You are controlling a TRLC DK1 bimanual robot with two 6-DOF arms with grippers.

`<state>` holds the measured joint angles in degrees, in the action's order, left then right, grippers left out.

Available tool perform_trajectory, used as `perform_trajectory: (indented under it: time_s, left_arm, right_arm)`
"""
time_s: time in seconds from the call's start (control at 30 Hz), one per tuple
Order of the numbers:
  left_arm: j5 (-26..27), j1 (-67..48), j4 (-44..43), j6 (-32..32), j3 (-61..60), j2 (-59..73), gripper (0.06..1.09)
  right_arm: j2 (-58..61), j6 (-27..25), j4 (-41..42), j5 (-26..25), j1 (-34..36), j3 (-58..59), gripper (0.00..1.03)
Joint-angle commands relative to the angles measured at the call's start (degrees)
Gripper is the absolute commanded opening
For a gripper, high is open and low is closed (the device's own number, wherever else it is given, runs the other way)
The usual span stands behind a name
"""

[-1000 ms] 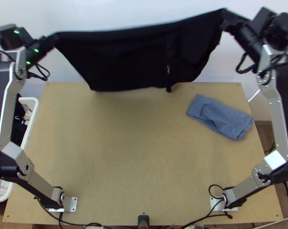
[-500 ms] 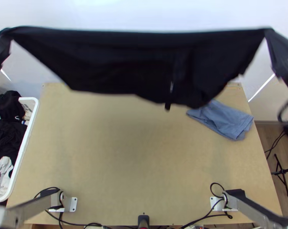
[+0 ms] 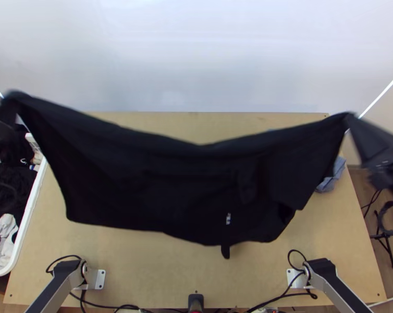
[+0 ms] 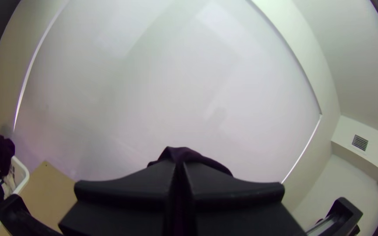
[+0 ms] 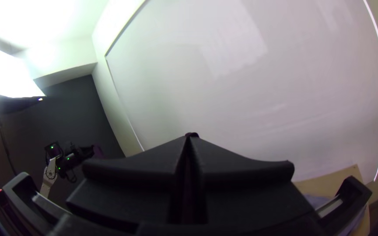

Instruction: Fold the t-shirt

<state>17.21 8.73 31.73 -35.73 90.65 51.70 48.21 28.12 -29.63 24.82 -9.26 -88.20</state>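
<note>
Black cloth t-shirt (image 3: 186, 182) hangs above the light wooden table (image 3: 144, 271).
The black-fingered left gripper (image 3: 11, 100) and right gripper (image 3: 354, 121) clamp its opposite ends, the middle sagging.

The t-shirt (image 3: 160, 188) hangs over the table (image 3: 144, 276), basket (image 3: 29, 214) left, cloth (image 3: 330, 182) right, seemingly partly behind.

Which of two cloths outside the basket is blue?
The partly hidden cloth at the right of the table; the other, a black shirt, hangs between left gripper and right gripper.
</note>
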Motion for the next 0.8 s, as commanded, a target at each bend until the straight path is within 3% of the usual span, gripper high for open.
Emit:
perform_trajectory:
  time_s: [0.0, 0.13, 0.27, 0.57, 0.77]
  left_arm:
    - [3.09, -0.38, 1.85, 3.73, -20.87, -6.70, 0.09]
    - [4.50, -0.12, -2.37, 9.36, -41.61, -8.81, 0.09]
    - [4.50, 0.06, -11.16, 11.03, -48.55, -4.07, 0.09]
    - [3.53, 2.08, -26.98, 13.14, -44.68, 19.75, 0.09]
    - [1.86, 1.02, -25.92, 9.53, -31.41, 26.08, 0.09]
  right_arm:
    - [-3.64, 0.27, -1.75, 0.49, -1.03, 15.87, 0.03]
    - [-4.44, 0.09, 8.27, 0.76, -1.03, 36.79, 0.03]
    - [1.80, 0.71, 20.75, 0.76, -0.85, 47.16, 0.03]
    - [21.93, 1.50, 36.83, 0.49, -1.20, 45.58, 0.03]
    - [27.47, 3.43, 38.15, -1.00, -0.85, 32.74, 0.03]
